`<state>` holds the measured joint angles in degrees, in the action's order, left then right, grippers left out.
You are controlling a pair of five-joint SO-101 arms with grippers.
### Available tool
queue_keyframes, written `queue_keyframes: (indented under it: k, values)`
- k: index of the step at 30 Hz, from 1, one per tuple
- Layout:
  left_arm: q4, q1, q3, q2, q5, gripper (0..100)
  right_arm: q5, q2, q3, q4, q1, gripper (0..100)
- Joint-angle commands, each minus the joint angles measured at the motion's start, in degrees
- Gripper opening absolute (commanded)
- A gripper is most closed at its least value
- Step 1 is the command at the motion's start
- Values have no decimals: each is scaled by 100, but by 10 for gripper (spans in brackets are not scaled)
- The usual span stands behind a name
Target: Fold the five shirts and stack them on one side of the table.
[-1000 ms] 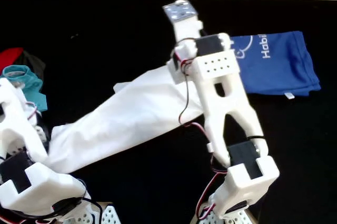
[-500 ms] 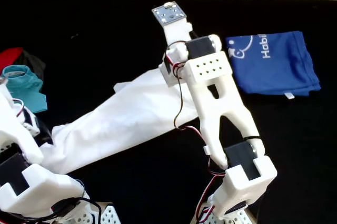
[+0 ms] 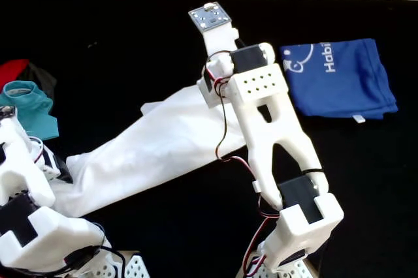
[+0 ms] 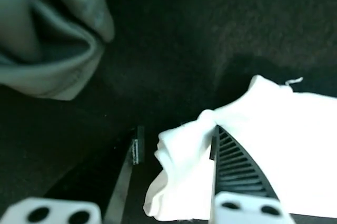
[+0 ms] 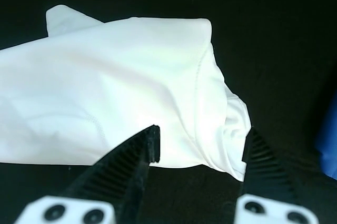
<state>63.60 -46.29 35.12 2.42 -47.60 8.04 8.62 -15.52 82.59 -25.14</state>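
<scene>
- Shirt first: the crumpled white fabric shirt (image 3: 150, 147) lies stretched in a long diagonal band across the black cloth-covered table (image 3: 130, 36), from the near left up towards the middle.
- The right gripper (image 5: 202, 142) hangs over the far end of that band. Its jaws are spread wide and straddle the hem with nothing clamped.
- The left gripper (image 4: 177, 141) is at the near end, jaws apart. A bunched corner of the white fabric sits in the gap, against the ribbed finger (image 4: 234, 163), with dark table showing on the other side.
- The folded blue fabric shirt (image 3: 339, 79) lies flat on the right side, apart from the white one.
- The loose teal fabric shirt (image 3: 29, 105) and a red garment (image 3: 13, 69) are heaped at the left edge.
- Since a second ago, the right arm has swung a little left along the shirt's far end and has held there for the last half second.
- The left arm has dipped a little towards the table. The white band has barely shifted.
</scene>
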Motion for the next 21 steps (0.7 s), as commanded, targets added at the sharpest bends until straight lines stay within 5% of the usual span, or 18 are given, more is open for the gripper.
queue_keyframes:
  k: [1,3,7,13,21]
  values:
    - [-26,347,330,-4,-114,107,-44,-13,-242,-4,-66,252]
    - [-26,426,312,-13,62,0,-44,-13,-233,-4,-66,252]
    - [273,409,-127,-13,352,8,-53,84,-180,-4,-66,252]
    - [1767,242,-1657,-13,369,9,-70,673,-207,-75,-48,252]
    - [3543,4,-3688,-13,369,9,-431,1648,-2466,-119,-356,299]
